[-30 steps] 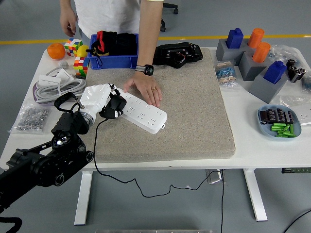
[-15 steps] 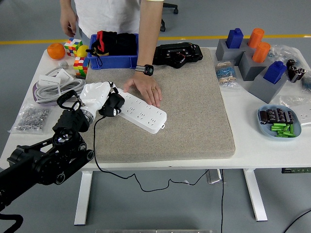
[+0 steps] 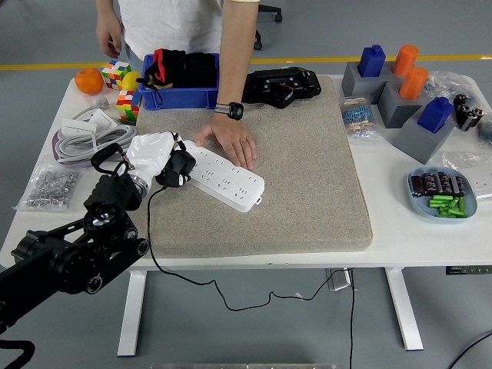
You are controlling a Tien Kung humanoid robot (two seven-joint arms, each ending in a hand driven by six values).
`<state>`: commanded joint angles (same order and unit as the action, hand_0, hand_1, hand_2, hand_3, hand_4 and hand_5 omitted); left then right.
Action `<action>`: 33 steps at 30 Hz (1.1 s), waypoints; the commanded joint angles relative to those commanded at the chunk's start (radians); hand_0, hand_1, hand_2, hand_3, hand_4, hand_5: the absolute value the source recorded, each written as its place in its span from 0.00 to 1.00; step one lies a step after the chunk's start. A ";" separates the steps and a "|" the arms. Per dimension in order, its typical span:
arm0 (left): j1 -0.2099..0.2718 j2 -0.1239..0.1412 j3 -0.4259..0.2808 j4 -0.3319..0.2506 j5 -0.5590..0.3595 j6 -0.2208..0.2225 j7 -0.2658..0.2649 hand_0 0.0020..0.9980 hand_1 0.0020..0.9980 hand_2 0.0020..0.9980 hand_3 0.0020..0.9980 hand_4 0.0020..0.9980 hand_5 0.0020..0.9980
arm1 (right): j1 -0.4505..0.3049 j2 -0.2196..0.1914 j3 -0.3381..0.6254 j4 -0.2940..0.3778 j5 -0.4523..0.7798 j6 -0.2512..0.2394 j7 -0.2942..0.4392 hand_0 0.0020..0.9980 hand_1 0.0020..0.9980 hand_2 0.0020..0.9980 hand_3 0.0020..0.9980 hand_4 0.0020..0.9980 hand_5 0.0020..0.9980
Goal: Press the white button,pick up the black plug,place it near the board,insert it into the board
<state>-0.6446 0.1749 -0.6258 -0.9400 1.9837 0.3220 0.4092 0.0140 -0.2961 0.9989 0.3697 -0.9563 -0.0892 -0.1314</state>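
One high head view, facing forward and down.
It takes in the whole table (image 3: pixel 307 250), near edge lowest, from moderate distance.

plug (image 3: pixel 179 167) black | board (image 3: pixel 223 177) white | mat (image 3: pixel 261 169) beige

This looks like a robotics lab or test room. A white table (image 3: pixel 254 254) on a height-adjustable frame stands on a smooth grey floor with a yellow line (image 3: pixel 69 66) painted across it. The table holds test props: a blue bin (image 3: pixel 178 97), puzzle cubes (image 3: pixel 117 74), grey blocks (image 3: pixel 419 137) with coloured pegs, and a bag of what may be screws (image 3: pixel 48 187).
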 joint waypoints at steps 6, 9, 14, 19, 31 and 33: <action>-0.001 -0.002 0.004 -0.005 -0.007 -0.007 0.009 0.09 0.19 0.29 0.38 0.20 0.00 | -0.001 0.000 -0.001 -0.001 0.000 0.000 0.000 0.58 0.53 0.55 0.51 0.64 0.38; 0.001 -0.003 0.003 -0.007 -0.012 -0.004 0.008 0.09 0.19 0.29 0.38 0.20 0.00 | -0.001 0.000 -0.001 -0.001 0.000 0.000 0.000 0.58 0.53 0.55 0.51 0.64 0.38; -0.001 -0.004 -0.007 -0.008 -0.012 0.007 0.004 0.09 0.19 0.29 0.39 0.20 0.00 | 0.000 0.000 -0.001 -0.001 0.001 0.000 0.000 0.58 0.53 0.55 0.51 0.64 0.38; -0.002 -0.002 -0.010 -0.008 -0.012 0.009 0.004 0.09 0.19 0.29 0.39 0.21 0.00 | 0.000 0.000 0.001 0.000 0.001 0.000 0.000 0.58 0.53 0.55 0.51 0.64 0.38; 0.003 0.006 0.005 -0.039 -0.021 -0.010 0.028 0.09 0.19 0.29 0.39 0.19 0.00 | -0.001 0.000 0.001 -0.001 0.000 0.000 0.000 0.58 0.53 0.55 0.51 0.64 0.38; 0.004 0.006 0.008 -0.040 -0.023 -0.012 0.031 0.09 0.19 0.29 0.39 0.19 0.00 | -0.002 0.000 0.001 -0.001 0.000 0.000 0.000 0.58 0.53 0.55 0.51 0.64 0.38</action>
<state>-0.6410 0.1812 -0.6182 -0.9798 1.9604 0.3096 0.4398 0.0123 -0.2960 1.0001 0.3687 -0.9561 -0.0895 -0.1317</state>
